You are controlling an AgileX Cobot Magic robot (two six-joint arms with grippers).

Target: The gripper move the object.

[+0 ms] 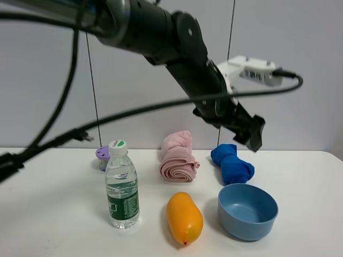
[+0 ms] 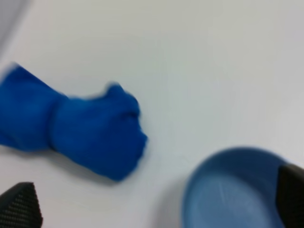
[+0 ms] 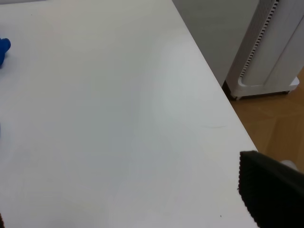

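Observation:
The light-blue bowl (image 1: 247, 210) stands upright and empty at the front right of the white table. It also shows in the left wrist view (image 2: 232, 190). My left gripper (image 1: 255, 135), a black claw on a dark arm, reaches across from the upper left and hangs in the air above the rolled dark-blue towel (image 1: 232, 163), behind and above the bowl. In the left wrist view my left gripper (image 2: 154, 204) is open and empty, its fingertips (image 2: 19, 205) far apart. My right gripper (image 3: 137, 209) is open and empty over bare table; it is out of the exterior view.
An orange mango (image 1: 184, 218) lies left of the bowl. A water bottle (image 1: 122, 187) stands further left, a small purple container (image 1: 103, 158) behind it. A rolled pink towel (image 1: 178, 157) lies at the middle back. The table's right edge (image 3: 213, 90) borders a white appliance (image 3: 270, 47).

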